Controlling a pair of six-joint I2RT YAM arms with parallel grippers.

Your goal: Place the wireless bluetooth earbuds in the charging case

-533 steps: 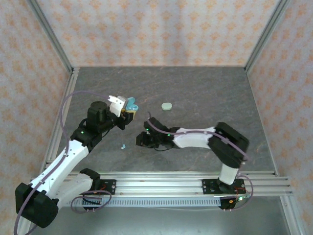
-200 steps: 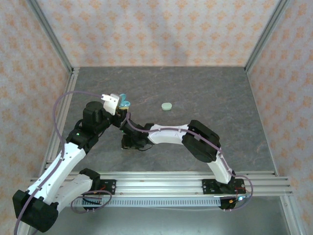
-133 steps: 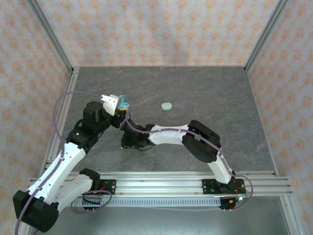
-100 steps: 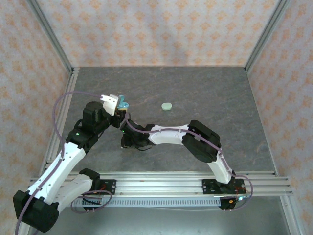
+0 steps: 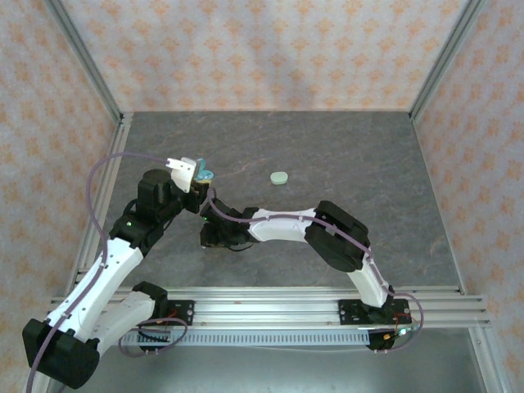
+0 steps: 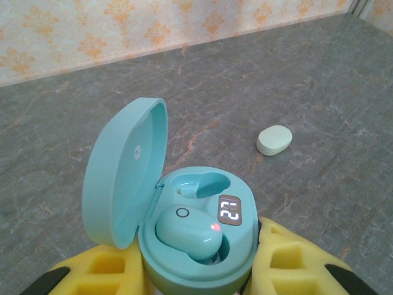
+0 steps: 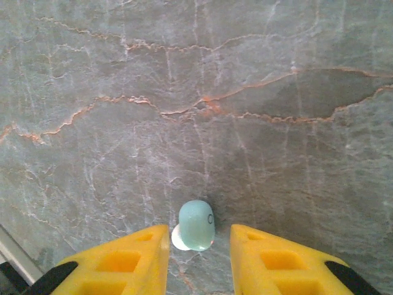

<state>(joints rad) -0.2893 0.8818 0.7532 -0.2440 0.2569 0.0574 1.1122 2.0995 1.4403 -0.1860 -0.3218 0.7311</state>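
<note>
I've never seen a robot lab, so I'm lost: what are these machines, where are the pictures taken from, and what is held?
Two robot arms are bolted at the near edge of a table. One picture looks down from above; the others come from a camera on each wrist. The left gripper is shut on an open teal charging case, with a seated earbud and an empty slot. The right gripper is open, its yellow fingers either side of a loose earbud lying on the table. A closed pale case lies farther back.
</note>
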